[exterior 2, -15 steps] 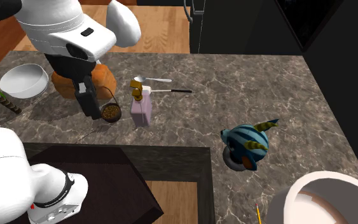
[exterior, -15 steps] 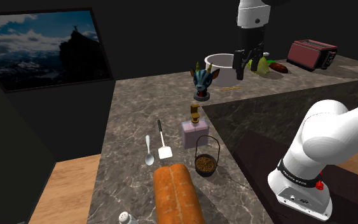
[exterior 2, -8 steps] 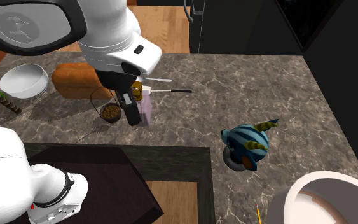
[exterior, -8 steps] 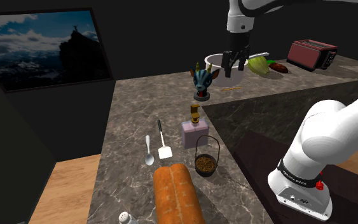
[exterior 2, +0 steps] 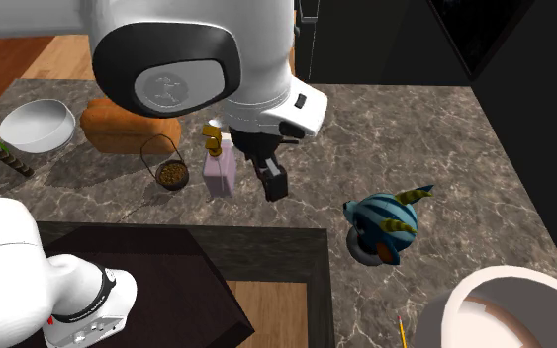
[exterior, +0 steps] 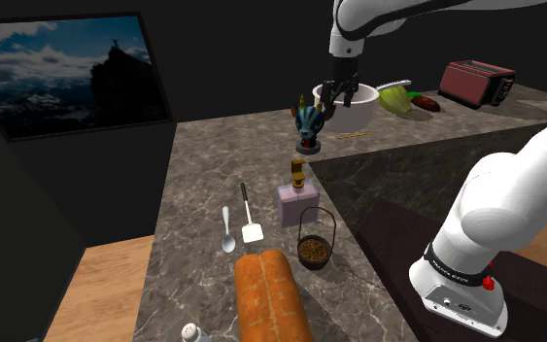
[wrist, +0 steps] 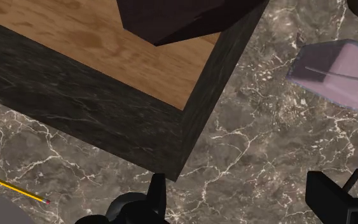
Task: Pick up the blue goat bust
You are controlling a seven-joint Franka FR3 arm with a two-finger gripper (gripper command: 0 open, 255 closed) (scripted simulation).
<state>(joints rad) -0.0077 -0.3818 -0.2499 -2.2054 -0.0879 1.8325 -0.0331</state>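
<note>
Blue goat bust [exterior: 308, 120] stands upright on the marble counter [exterior: 213, 185], untouched. Black pincer [exterior: 337, 91] hovers near it, fingers spread apart and empty, seemingly not centred over it. Lowering, closing and lifting are not yet done.

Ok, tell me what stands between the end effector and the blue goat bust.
Nothing visible. The open end effector hangs above bare counter beside the goat bust; the purple bottle stands on its other side.
</note>
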